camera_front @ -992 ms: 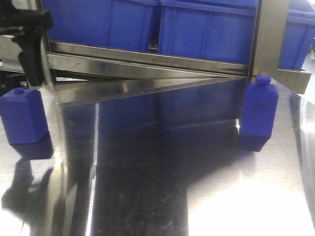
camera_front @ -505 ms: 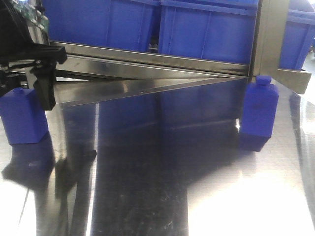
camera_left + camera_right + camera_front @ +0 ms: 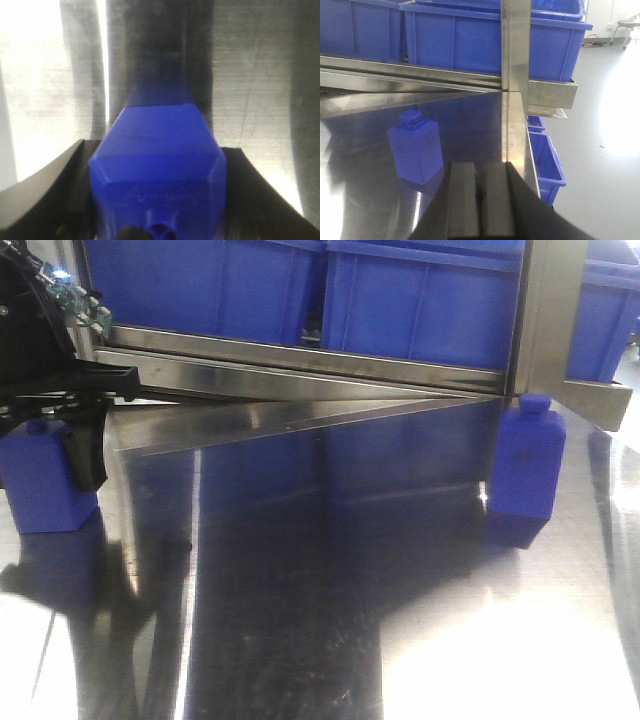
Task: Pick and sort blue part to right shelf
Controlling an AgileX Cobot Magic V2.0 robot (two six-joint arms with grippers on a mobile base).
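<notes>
A blue part, a bottle-shaped block with a small cap, stands at the table's left edge. My left gripper is lowered over it and open. In the left wrist view the blue part fills the gap between the black fingers, and whether they touch it is unclear. A second blue part stands at the right, by the shelf post. My right gripper is shut and empty, just right of that part. The right shelf shows its metal rail and blue bins behind the table.
The table top is reflective steel. A vertical steel post of the shelf rises beside the right-hand part. In the right wrist view, small blue bins sit below, past the table's right edge, over grey floor.
My left gripper has come down from the upper left and now straddles the left blue part. Both blue parts stand where they were.
</notes>
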